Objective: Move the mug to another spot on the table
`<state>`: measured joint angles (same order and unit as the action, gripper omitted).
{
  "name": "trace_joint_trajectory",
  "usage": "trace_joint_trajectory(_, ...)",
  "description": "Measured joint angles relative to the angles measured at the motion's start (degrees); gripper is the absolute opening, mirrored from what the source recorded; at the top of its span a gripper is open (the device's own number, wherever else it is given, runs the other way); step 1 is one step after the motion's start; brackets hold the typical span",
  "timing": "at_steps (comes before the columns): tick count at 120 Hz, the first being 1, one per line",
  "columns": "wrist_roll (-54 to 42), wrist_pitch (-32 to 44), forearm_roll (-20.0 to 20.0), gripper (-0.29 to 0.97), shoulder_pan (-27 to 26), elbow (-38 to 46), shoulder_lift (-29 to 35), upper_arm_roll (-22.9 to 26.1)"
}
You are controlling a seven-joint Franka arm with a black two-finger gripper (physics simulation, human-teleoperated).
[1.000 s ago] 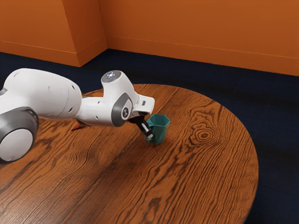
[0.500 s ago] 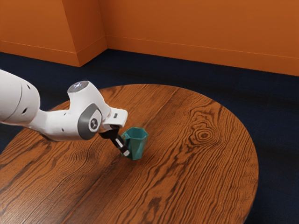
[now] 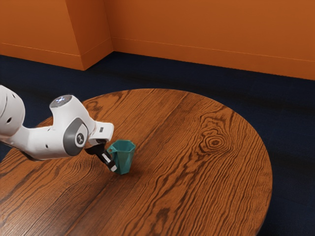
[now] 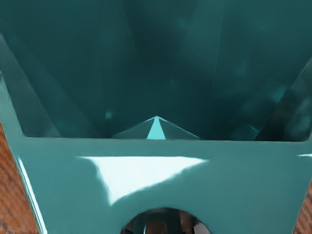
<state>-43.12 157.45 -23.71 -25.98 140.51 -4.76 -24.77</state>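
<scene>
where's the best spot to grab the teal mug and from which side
Likely the handle, on the exterior view's left side, with both fingers outside the mug: the mug stands upright with its mouth open, and its handle sticks out on that side. The tool grips there.

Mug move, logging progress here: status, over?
Pincer shut on mug handle. Mug on table, toward exterior view's left. No obstacle seen nearby.

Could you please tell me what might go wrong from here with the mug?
1. The fingers pinch just the handle of the mug, so it may pivot or slip.
2. The mug looks slightly tilted; released like this, it might tip over on the table.
</scene>
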Motion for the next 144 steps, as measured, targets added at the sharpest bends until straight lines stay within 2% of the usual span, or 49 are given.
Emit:
trace_joint_trajectory(32,-0.1,0.9,-1.7,0.09,-0.1,1.5,-0.5,0.0)
trace_joint_trajectory(55,-0.2,1.0,-1.9,0.41,-0.1,1.6,-0.6,0.0)
trace_joint_trajectory(79,-0.3,0.7,-1.9,0.57,-0.4,3.9,1.1,-1.4)
trace_joint_trajectory(113,-0.7,-0.3,-1.7,0.65,0.8,5.0,3.4,-2.6)
trace_joint_trajectory(144,-1.0,-1.4,-1.6,0.67,-0.7,5.3,4.2,-3.2)
